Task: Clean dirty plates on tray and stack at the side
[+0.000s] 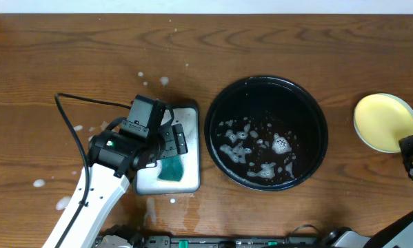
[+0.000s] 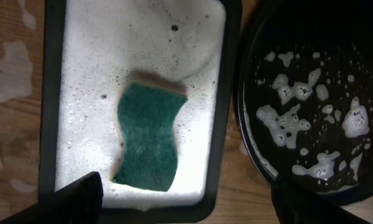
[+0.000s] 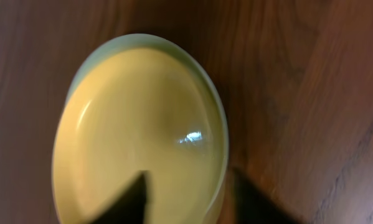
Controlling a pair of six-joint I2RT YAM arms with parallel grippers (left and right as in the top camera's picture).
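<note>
Yellow plate point(image 3: 136, 130) on table, rim between right end effector point(image 3: 189, 196) fingers, parted

Yellow plate point(image 1: 384, 121) stacked rightward; black tray point(image 1: 266, 133) (foam-flecked) centre.

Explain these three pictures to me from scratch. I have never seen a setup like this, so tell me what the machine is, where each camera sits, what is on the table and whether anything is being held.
Two robot arms work at a wooden table. One picture looks down from above; the other two come from cameras on each arm's wrist.

The left gripper hangs open and empty over a white tray of foam holding a green sponge. Beside it is a black tray with suds, no plates inside.

At the right edge sits the yellow plate, clean-looking, with a pale rim under it in the wrist view, perhaps another plate. The right gripper straddles its edge, jaws parted; whether it grips is unclear.
</note>
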